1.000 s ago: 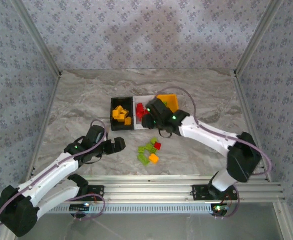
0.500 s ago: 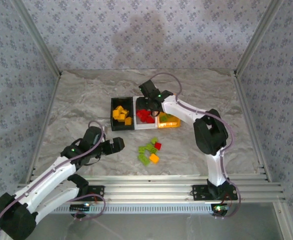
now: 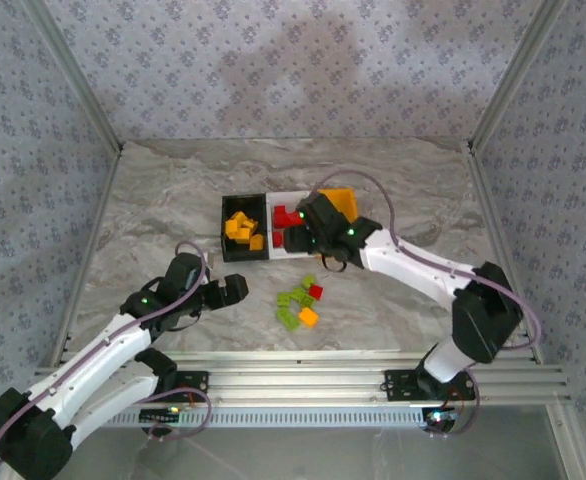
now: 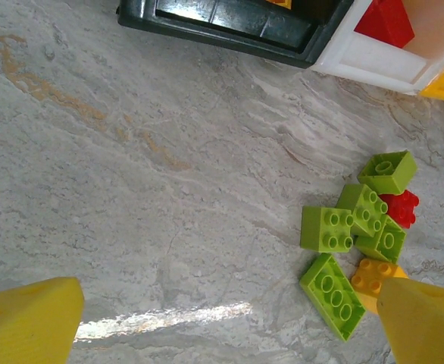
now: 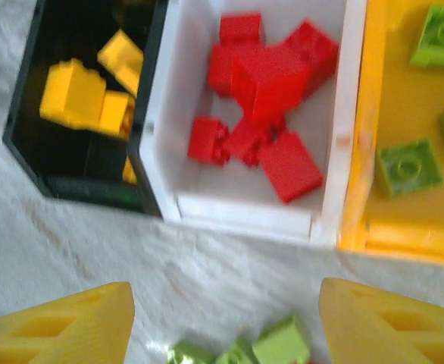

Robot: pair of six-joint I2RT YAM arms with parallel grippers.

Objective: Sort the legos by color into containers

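My right gripper (image 5: pixel 223 303) hangs over the near wall of the white bin (image 5: pixel 245 214), jaws apart with nothing between them. The left gripper (image 4: pixel 228 311) is spread wide and empty, low over the table (image 4: pixel 131 189) beside the loose pile (image 4: pixel 362 227). Red bricks (image 5: pixel 271 76) lie in the white bin, yellow bricks (image 5: pixel 74 95) in the black bin (image 5: pixel 85 188), green bricks (image 5: pixel 408 167) in the orange bin (image 5: pixel 404 243). My worry is that pile — its lone red brick (image 4: pixel 401 206) is wedged against greens, so a pinch could drag a neighbour into the wrong bin. Both arms reaching there together could also clash.
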